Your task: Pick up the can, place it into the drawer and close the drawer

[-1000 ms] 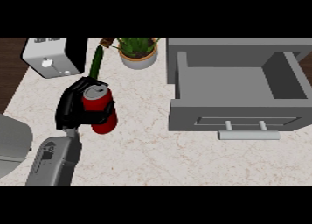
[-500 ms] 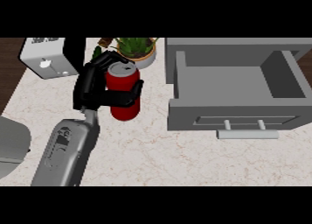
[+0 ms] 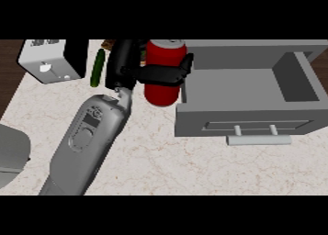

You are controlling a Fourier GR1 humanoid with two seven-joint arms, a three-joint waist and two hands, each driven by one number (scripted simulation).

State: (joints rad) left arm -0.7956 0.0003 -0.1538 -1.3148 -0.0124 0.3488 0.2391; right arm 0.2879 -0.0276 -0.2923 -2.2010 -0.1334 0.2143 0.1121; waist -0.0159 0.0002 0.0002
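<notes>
Above the counter's back edge, head view: you have the black left hand (image 3: pixel 123 64) with fingers wrapped round the can (image 3: pixel 161 94), a smooth red cylinder with a metal top. It sits at the left wall of the drawer (image 3: pixel 241 123), outside the well. Drawer: open grey box, bar handle (image 3: pixel 257 140). Counter (image 3: pixel 193 167): pale veined stone. Boxy white toaster (image 3: pixel 48 62), upper left.

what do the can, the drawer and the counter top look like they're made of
The can: glossy red body with a grey rim on top, likely painted metal. The drawer: flat matte grey, painted metal or wood, hard to tell; its pale bar handle looks metallic. The counter top: pale with faint brown veins, like polished marble or stone.
</notes>
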